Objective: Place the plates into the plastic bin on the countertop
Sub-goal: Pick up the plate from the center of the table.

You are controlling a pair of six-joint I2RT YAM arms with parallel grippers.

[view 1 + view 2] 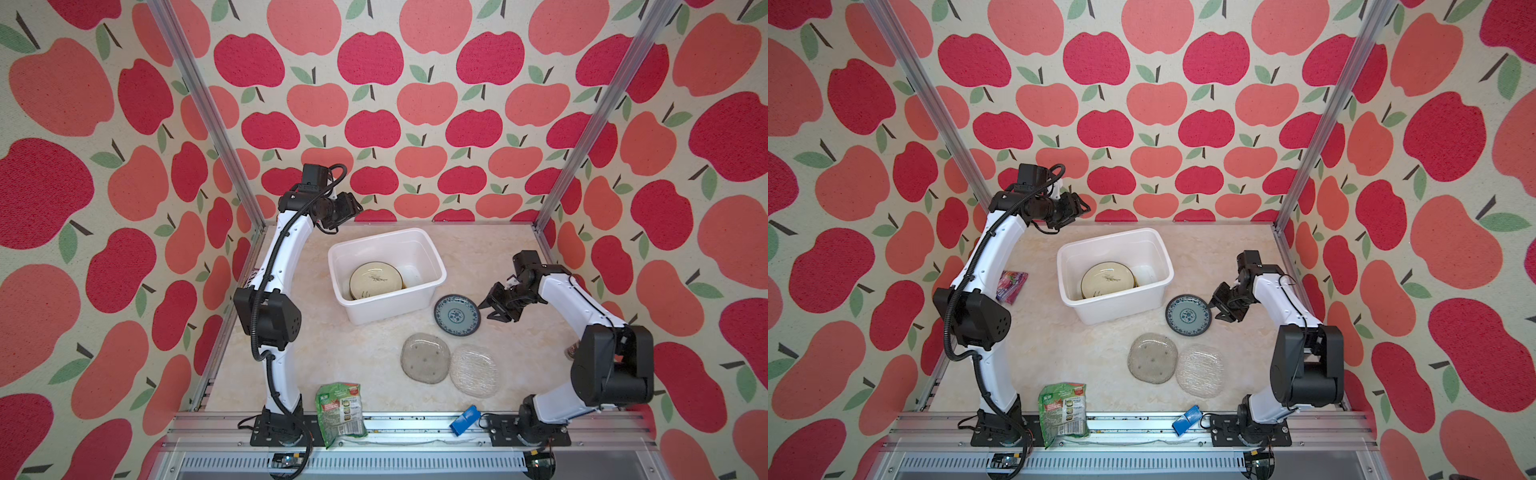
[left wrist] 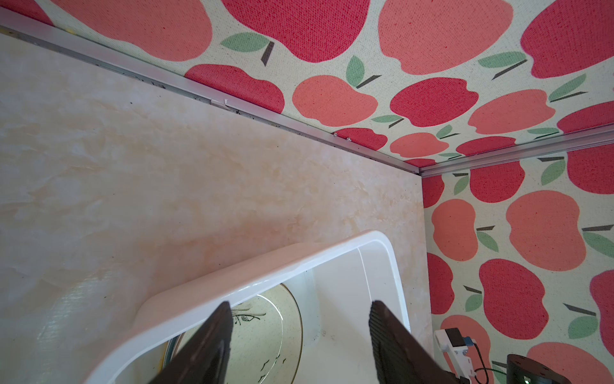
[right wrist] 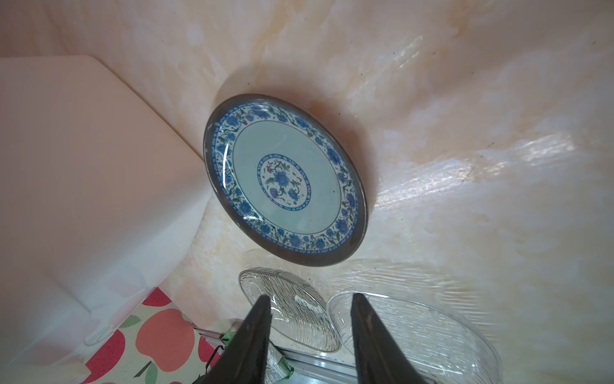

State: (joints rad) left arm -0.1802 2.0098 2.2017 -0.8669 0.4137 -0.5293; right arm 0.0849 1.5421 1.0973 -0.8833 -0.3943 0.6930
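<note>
The plastic bin (image 1: 376, 237) (image 1: 1108, 235) stands at the back middle of the countertop (image 1: 353, 353), holding a cream plate (image 1: 376, 280) (image 2: 262, 335) on top of other plates. A blue patterned plate (image 1: 457, 314) (image 3: 285, 179) lies flat just right of the bin. In front of it lie a grey glass plate (image 1: 425, 358) (image 3: 299, 309) and a clear glass plate (image 1: 473, 370) (image 3: 415, 332), side by side. My right gripper (image 1: 490, 307) (image 3: 311, 296) is open and empty, at the blue plate's right edge. My left gripper (image 1: 353, 206) (image 2: 300, 304) hangs open and empty above the bin's back left corner.
A green snack packet (image 1: 340, 411) lies over the front rail, with a blue clip-like object (image 1: 465, 419) to its right. A purple packet (image 1: 1012, 286) lies at the left edge, behind the left arm. Apple-patterned walls close in the counter on three sides.
</note>
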